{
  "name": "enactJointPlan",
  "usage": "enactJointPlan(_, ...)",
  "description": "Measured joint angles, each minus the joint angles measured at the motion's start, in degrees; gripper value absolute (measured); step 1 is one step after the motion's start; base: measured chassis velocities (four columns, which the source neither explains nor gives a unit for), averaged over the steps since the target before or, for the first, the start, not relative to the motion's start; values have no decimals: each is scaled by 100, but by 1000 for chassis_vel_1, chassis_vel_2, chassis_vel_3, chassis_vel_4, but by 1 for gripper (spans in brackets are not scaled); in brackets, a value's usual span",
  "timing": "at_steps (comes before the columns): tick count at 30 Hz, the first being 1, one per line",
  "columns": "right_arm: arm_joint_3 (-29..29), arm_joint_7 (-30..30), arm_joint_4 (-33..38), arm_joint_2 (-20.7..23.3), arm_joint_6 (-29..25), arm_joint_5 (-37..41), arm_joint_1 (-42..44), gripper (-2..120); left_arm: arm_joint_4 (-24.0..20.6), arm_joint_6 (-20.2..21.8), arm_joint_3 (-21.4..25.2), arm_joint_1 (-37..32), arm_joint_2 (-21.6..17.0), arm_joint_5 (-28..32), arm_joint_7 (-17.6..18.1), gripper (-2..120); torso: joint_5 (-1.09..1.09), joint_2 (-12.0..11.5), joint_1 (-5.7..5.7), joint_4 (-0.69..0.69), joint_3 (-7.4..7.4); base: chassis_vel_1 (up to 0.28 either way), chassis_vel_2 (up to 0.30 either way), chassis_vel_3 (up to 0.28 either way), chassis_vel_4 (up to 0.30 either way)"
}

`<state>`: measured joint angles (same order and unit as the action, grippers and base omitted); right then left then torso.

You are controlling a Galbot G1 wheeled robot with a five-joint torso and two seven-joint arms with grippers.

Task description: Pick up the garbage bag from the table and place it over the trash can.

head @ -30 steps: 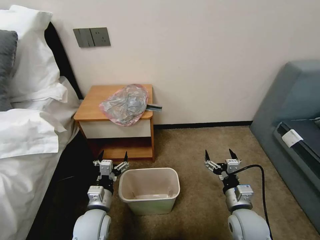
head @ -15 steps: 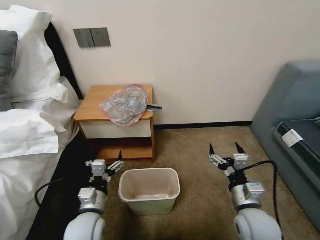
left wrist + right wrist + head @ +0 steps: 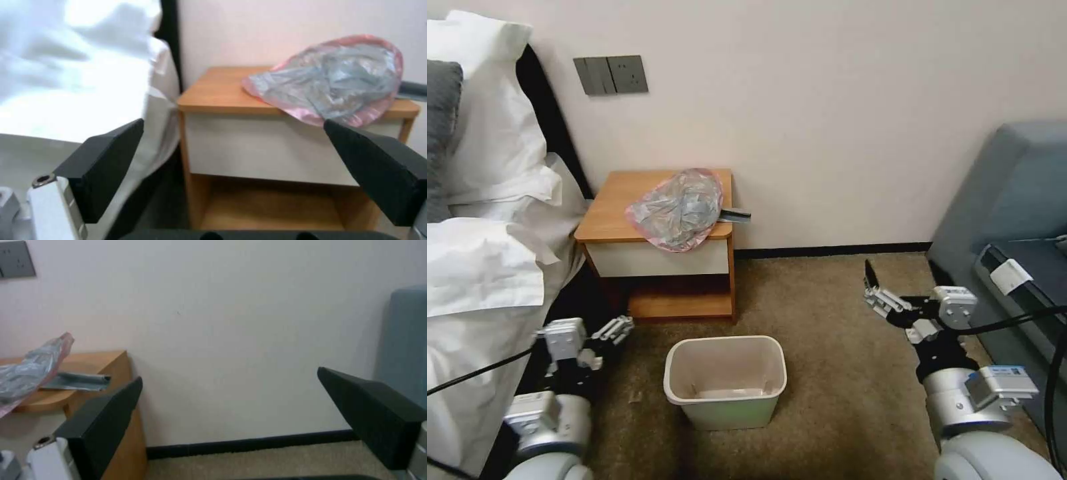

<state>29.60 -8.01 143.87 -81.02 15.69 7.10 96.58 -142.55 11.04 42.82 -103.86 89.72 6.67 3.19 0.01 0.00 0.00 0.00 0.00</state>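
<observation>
Part of the bag (image 3: 676, 208) hangs over the table (image 3: 607, 213) edge. We hold the left gripper (image 3: 594, 327) and right gripper (image 3: 904, 293) raised, both wide, beside the can (image 3: 725, 380).

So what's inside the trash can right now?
The trash can shows bare cream walls and floor, no liner; its near inner wall is hidden by the rim. The garbage bag lies on the table.

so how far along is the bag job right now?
Nothing done yet. The garbage bag lies crumpled on the table, overhanging its front edge; the trash can on the carpet is unlined. Left gripper and right gripper are open, raised, holding nothing. Pickup and fitting remain.
</observation>
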Motion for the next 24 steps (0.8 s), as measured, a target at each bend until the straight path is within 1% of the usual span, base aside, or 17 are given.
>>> enactJointPlan(1,0,0,-1,14,-3,12,-1,100,-74,49,56,-67,18,31,15,100,2,0,0,0,0,0,0,0,0)
enactJointPlan(2,3,-2,-40,42,-29,77,-14,100,-111,151,146,-198,51,88,41,100,-2,0,0,0,0,0,0,0,0)
enactJointPlan(5,3,-24,-94,73,-45,307,-70,100,-117,194,193,-258,67,114,56,100,-1,0,0,0,0,0,0,0,0)
enactJointPlan(8,-17,-183,-167,127,-42,1039,-277,100,-117,201,199,-266,70,120,58,100,-1,0,0,0,0,0,0,0,0)
enactJointPlan(9,-17,-183,-167,127,-42,1039,-277,100,-117,201,199,-266,70,120,58,100,-1,0,0,0,0,0,0,0,0)
enactJointPlan(10,-26,-233,-191,157,-27,1279,-345,100,-117,201,199,-270,61,129,58,100,-1,0,0,0,0,0,0,0,0)
enactJointPlan(11,-32,-269,-218,187,-19,1479,-395,100,-115,197,197,-282,35,146,50,100,-1,0,0,0,0,0,0,0,0)
enactJointPlan(12,-42,-309,-265,246,-16,1759,-467,100,-110,128,160,-309,-94,217,-33,100,-1,0,0,1,0,0,0,0,0)
enactJointPlan(13,-42,-309,-265,246,-16,1759,-467,100,-110,128,160,-309,-94,217,-33,100,-1,0,0,1,0,0,0,0,0)
enactJointPlan(14,-49,-326,-301,295,-18,1991,-527,100,-110,60,126,-322,-197,270,-104,100,-1,0,0,-2,0,0,0,0,0)
enactJointPlan(16,-81,-412,-382,438,-19,2557,-685,100,-101,-8,94,-335,-295,323,-173,100,-1,0,0,-2,0,0,0,0,0)
enactJointPlan(17,-81,-412,-382,438,-19,2557,-685,100,-101,-8,94,-335,-295,323,-173,100,-1,0,0,-2,0,0,0,0,0)
enactJointPlan(21,-214,-771,-724,797,-25,3912,-1149,100,-90,-31,83,-336,-320,333,-195,100,-1,0,0,-1,0,0,0,0,0)
enactJointPlan(22,-214,-771,-724,797,-25,3912,-1149,100,-90,-31,83,-336,-320,333,-195,100,-1,0,0,-1,0,0,0,0,0)
enactJointPlan(24,-266,-905,-964,907,-25,4541,-1414,100,-87,-34,86,-339,-336,368,-192,100,-1,0,0,0,1,0,0,0,0)
